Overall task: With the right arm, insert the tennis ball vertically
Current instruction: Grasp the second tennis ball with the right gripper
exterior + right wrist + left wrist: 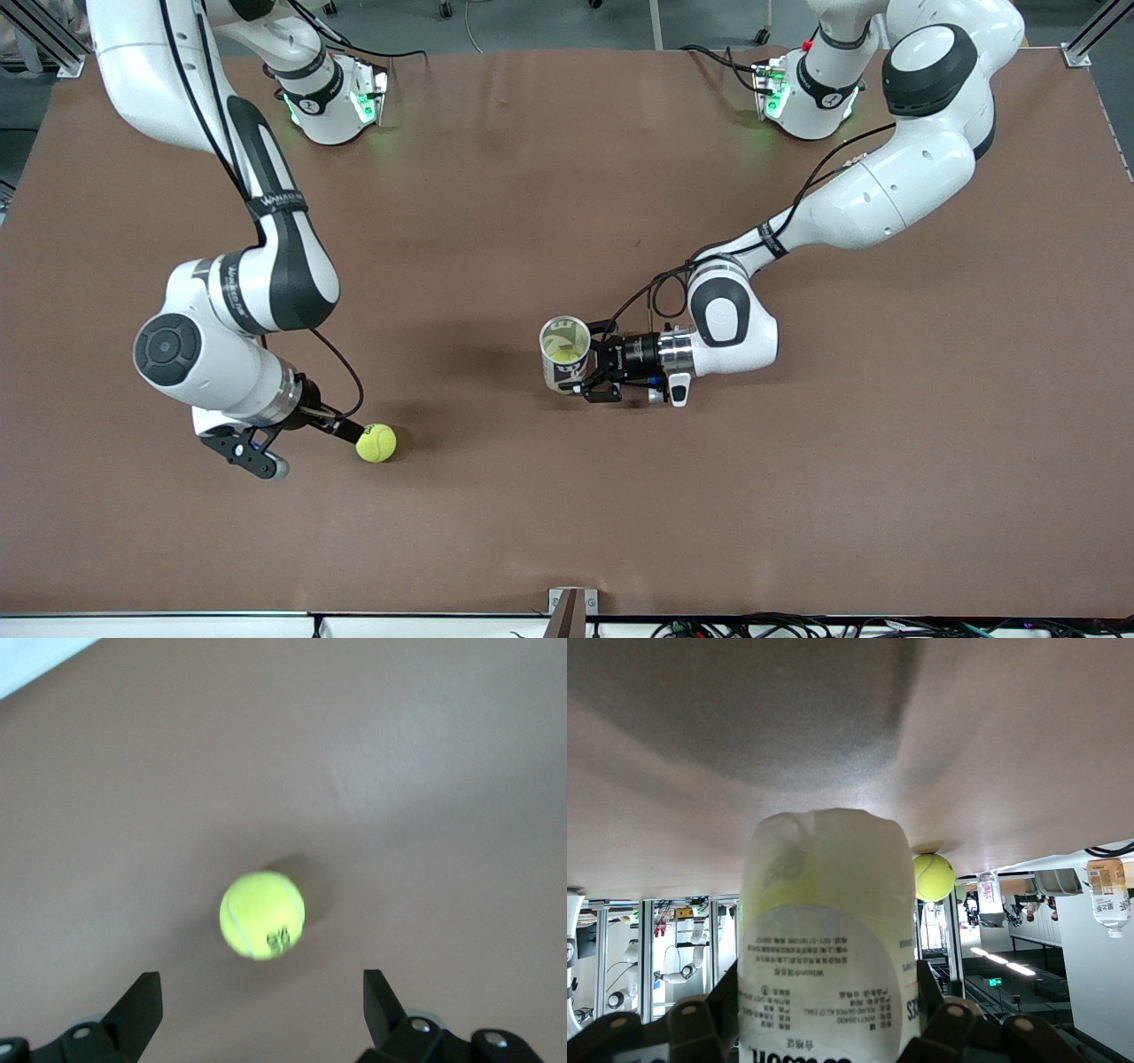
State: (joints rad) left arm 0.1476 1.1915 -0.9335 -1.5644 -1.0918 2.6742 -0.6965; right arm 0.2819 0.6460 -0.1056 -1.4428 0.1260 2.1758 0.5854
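On the broad brown worktop [567, 159], my two white arms stand posed for a handover of sorts. My left tool [592, 368] pinches a clear plastic ball can with a printed label [564, 353], holding it upright near the worktop's middle with its open mouth facing up; I judge it is steadied there so a ball can be dropped in from above. One ball already seems to sit inside it.

My right tool [341, 431] is still well above the worktop toward the right arm's end, its black fingers [140, 1012] spread wide with nothing between them. The fuzzy yellow-green tennis ball [376, 442] rests on the worktop well below those fingertips, lined up with the gap in the right wrist view [262, 914] but not yet inside it. It lies nearer the front camera than the can and well apart from it.

By my reading, the grasp is not yet made; the tool must advance and straddle the ball before pressing together, and a nudge could send it rolling.
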